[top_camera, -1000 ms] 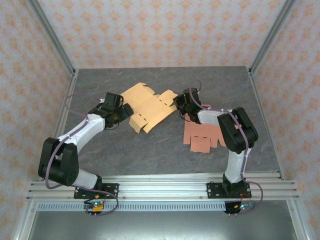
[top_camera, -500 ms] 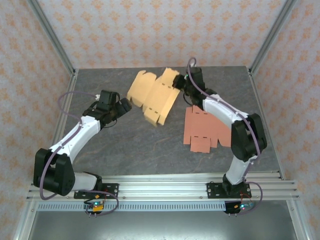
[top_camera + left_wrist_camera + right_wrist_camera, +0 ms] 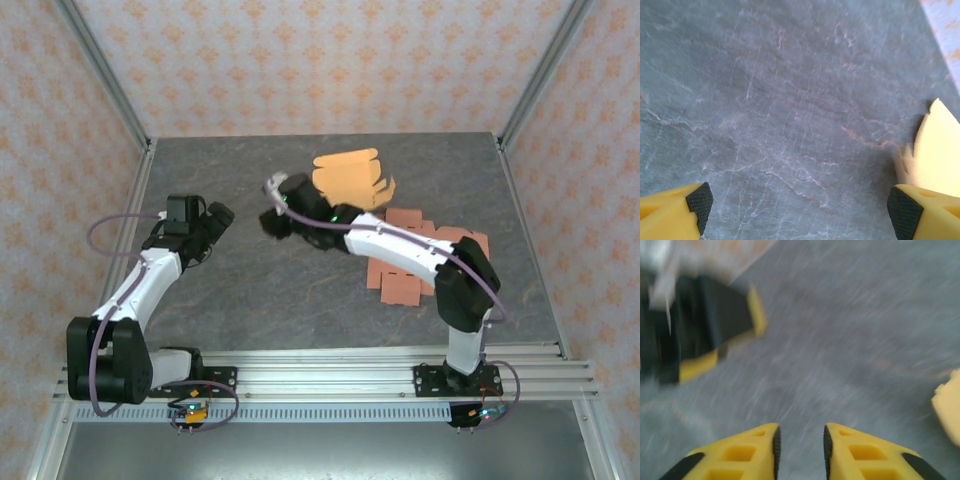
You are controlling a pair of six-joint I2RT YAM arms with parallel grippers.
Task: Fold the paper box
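Note:
The tan paper box [image 3: 350, 178] is an unfolded sheet at the back of the table, with one edge curled up. Nothing holds it. My right gripper [image 3: 270, 224] hovers left of it, over bare table. In the blurred right wrist view its jaws [image 3: 800, 440] stand a little apart with nothing between them, and a corner of the tan sheet [image 3: 947, 410] shows at the right. My left gripper [image 3: 214, 221] is further left and open wide. Its fingertips [image 3: 700, 200] frame bare table, and the sheet's edge [image 3: 937, 150] shows beyond the right one.
A salmon flat box sheet [image 3: 405, 272] lies at the right of the grey table [image 3: 300, 300], partly under my right forearm. Metal frame posts [image 3: 110, 90] and patterned walls close in the table's sides and back.
My right gripper lifted the tan sheet toward the back, let it go and swung left, its jaws now parted. My left arm drew back to the left, away from the sheet.

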